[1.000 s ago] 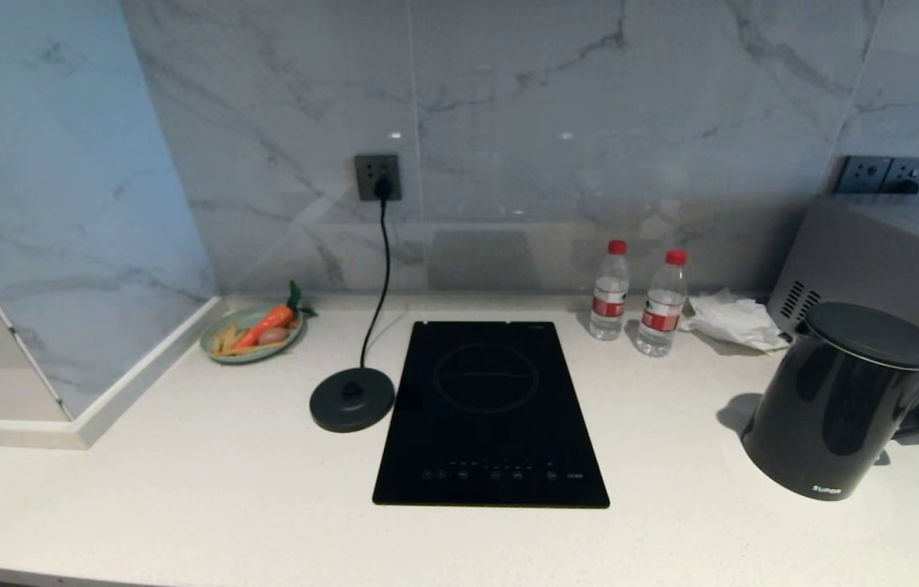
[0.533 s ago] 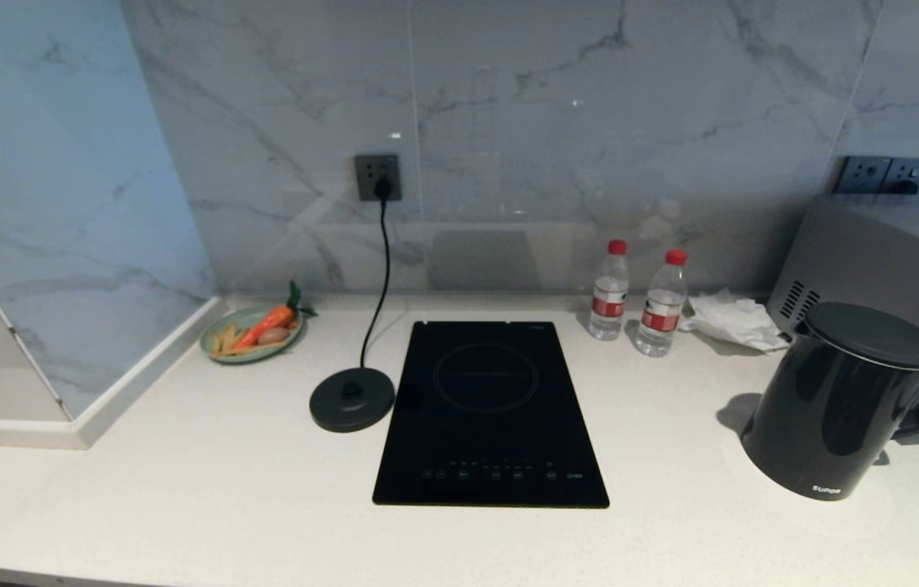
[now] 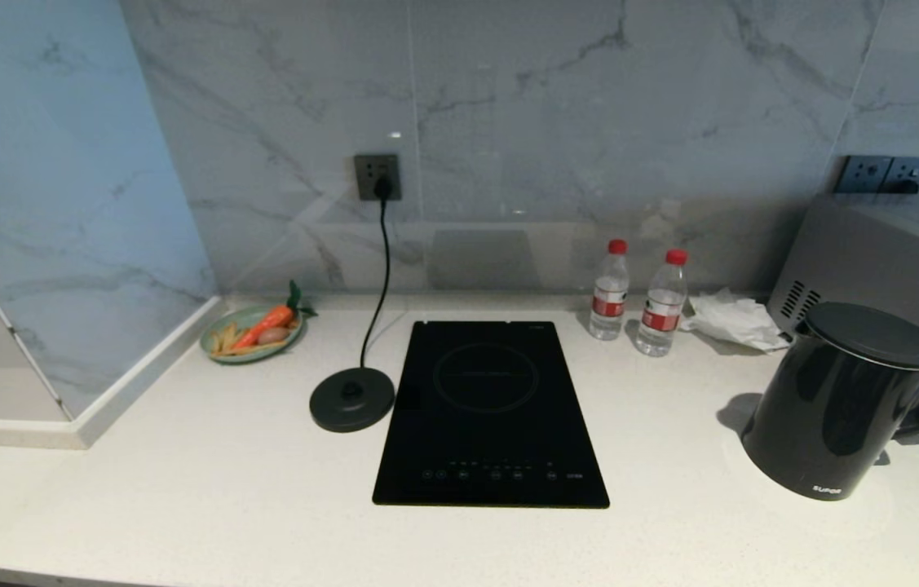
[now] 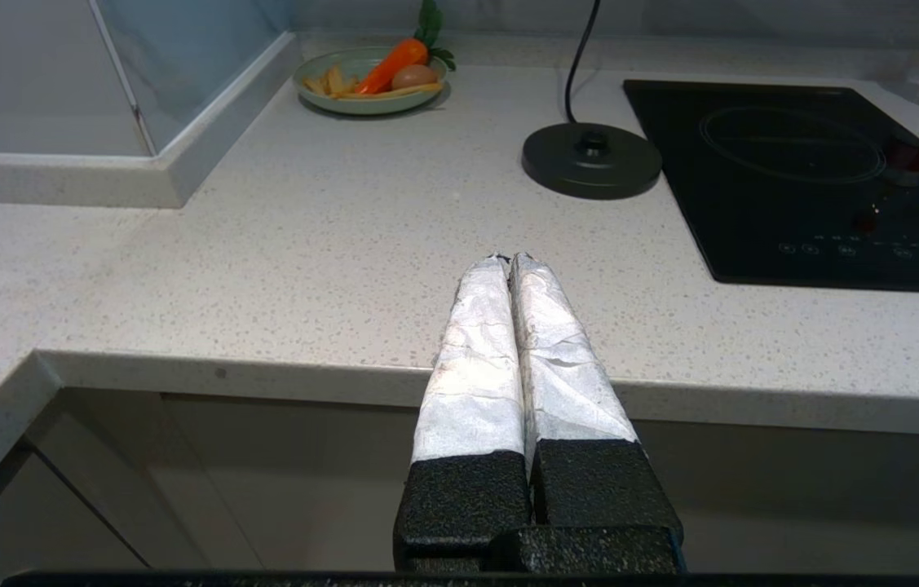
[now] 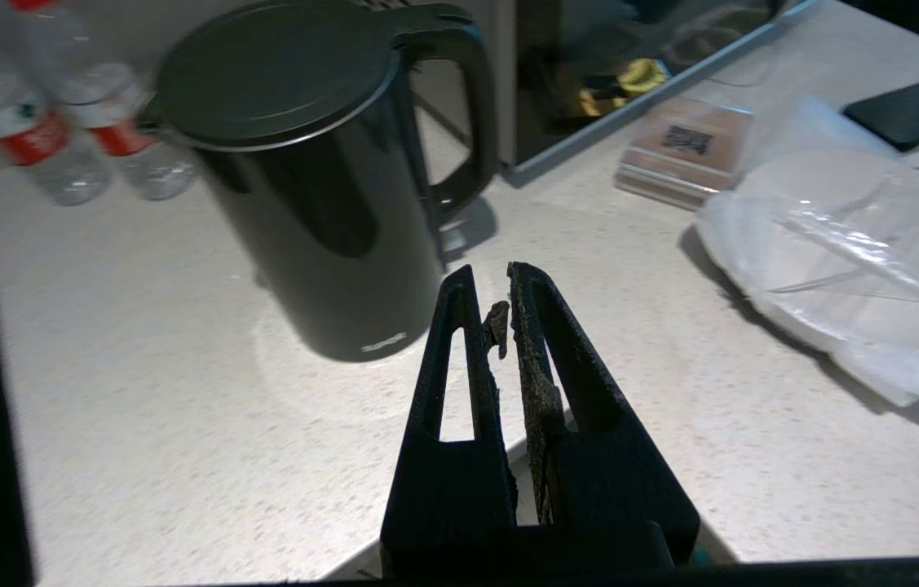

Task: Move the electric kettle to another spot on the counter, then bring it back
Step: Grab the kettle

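Head view shows the electric kettle (image 3: 850,403) upright at the desk's (image 3: 182,456) right end, off its base disc (image 3: 351,398). Both left gripper (image 4: 510,261) and right gripper (image 5: 492,281) hold jaws closed, empty.

Even cool daylight, soft shadows, right wrist view perhaps slightly blurred

The right end effector (image 5: 493,285), fingers together, hovers near the electric kettle (image 5: 320,187).
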You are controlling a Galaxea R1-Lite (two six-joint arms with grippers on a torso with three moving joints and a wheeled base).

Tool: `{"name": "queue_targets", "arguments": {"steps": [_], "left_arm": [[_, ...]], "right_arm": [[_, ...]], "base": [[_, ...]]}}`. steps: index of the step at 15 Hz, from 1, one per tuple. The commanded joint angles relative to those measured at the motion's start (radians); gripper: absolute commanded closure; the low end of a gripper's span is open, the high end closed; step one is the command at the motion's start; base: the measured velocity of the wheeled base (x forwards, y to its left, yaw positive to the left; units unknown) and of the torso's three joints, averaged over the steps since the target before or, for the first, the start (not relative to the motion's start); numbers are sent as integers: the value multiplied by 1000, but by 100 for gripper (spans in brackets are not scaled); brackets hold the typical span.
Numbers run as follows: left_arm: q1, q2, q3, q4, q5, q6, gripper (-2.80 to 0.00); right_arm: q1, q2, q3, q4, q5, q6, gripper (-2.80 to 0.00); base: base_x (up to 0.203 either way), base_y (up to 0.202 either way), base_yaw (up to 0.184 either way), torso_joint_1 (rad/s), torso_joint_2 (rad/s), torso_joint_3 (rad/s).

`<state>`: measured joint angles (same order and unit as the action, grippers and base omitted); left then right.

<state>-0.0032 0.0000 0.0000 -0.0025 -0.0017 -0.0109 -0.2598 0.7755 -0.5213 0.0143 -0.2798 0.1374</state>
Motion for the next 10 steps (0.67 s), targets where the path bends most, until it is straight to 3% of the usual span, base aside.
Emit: {"name": "queue_targets", "arguments": {"steps": [1,2,4,7,10], "left_arm": [[0,0,3,-1,0,-1,0],[0,0,3,-1,0,0,0],[0,0,3,-1,0,0,0],[0,0,3,-1,0,0,0],[0,0,3,-1,0,-1,0]], "right_arm": [[-85,126,-40,-1,4,-29,0],[-157,157,-51,-7,31,-54,0],[-338,214,-66,-26,167,-118,0],[-606,262,-45,-48,574,-269,0],[-743,291,58,-71,816,-461,0]], "base": [[0,0,0,0,0,0],[0,0,0,0,0,0],[0,0,0,0,0,0],[0,0,0,0,0,0],[0,0,0,0,0,0]]}}
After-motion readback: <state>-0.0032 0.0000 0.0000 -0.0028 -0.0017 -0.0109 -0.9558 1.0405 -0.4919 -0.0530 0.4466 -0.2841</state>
